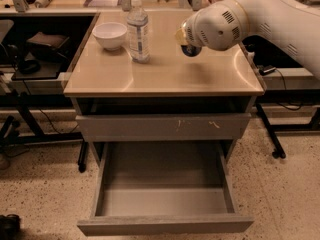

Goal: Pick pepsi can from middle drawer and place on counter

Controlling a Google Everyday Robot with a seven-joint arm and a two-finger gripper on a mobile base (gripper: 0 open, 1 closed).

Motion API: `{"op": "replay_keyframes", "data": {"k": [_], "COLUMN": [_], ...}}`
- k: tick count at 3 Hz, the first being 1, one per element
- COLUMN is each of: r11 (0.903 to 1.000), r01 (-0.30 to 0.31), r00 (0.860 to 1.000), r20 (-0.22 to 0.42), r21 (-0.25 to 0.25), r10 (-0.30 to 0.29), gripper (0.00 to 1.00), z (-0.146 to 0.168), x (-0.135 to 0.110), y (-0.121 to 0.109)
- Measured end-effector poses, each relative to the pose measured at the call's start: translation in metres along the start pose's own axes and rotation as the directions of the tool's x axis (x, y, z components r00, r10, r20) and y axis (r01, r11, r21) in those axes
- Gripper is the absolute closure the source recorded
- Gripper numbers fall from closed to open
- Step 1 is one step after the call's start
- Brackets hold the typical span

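The pepsi can point(190, 51) shows only as a small dark rounded shape under the white wrist of my arm, just above the counter point(165, 74) at its right rear. My gripper point(185, 43) is at that spot, mostly hidden behind the wrist housing. The middle drawer point(165, 225) is pulled fully out below, and its grey floor is bare.
A clear water bottle point(138, 30) and a white bowl point(110, 35) stand at the counter's left rear. A closed drawer front with light scratches point(165, 127) sits above the open drawer. Dark tables and cables flank the cabinet on both sides.
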State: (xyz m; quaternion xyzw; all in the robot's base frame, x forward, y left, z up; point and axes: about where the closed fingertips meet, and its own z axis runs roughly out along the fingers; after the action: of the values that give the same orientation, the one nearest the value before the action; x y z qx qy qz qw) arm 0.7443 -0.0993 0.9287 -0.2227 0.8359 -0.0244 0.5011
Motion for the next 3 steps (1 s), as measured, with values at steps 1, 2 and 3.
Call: {"op": "replay_keyframes", "data": {"k": [1,2,3], "r11": [0.9979,0.9979,0.9987], "r01": [-0.024,-0.024,-0.012], "r00": [0.993,0.993,0.983], "r20": [-0.112,-0.112,-0.183], "r21": [0.06,0.06,0.049], "r10": [0.031,0.031,0.02], "gripper": [1.0,1.0,1.0], "z": [0.0003,0.0003,0.0069], "x": [0.0271,0.0271,0.0331], "y": [-0.0364,-0.0364,-0.038]}}
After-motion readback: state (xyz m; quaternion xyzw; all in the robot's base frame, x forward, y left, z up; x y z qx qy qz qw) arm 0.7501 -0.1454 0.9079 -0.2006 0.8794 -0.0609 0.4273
